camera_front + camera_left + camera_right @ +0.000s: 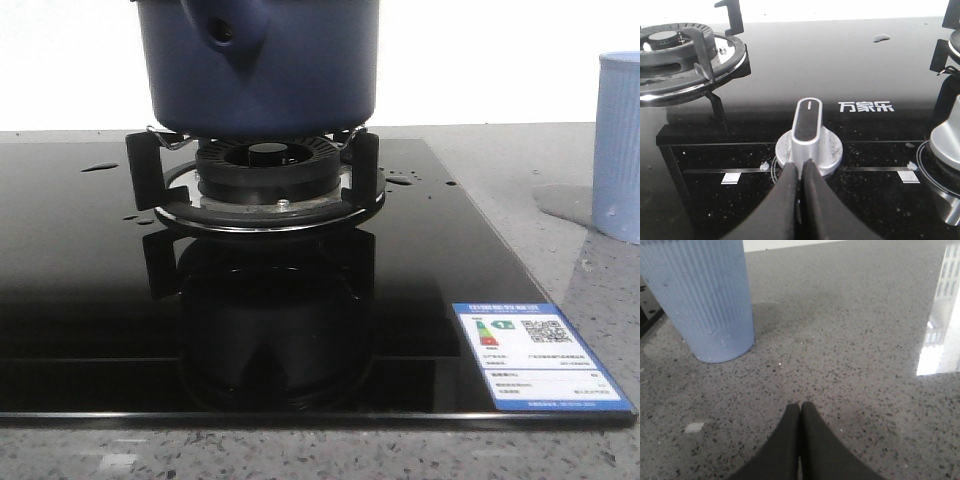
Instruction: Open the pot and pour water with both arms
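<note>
On the burner's pan support at the middle of the black glass hob [90, 300] sat the dark blue pot [260, 70], its top cut off in the front view, so whether the lid was on could not be told. Droplets on the glass and the counter fit either stage. The ribbed blue cup [618, 145] stood on the stone counter, its contents hidden. The left gripper [800, 172] hung pinched together and empty by a silver knob [809, 137]; the right gripper [800, 412], likewise closed and empty, hovered over bare counter near the cup.
</note>
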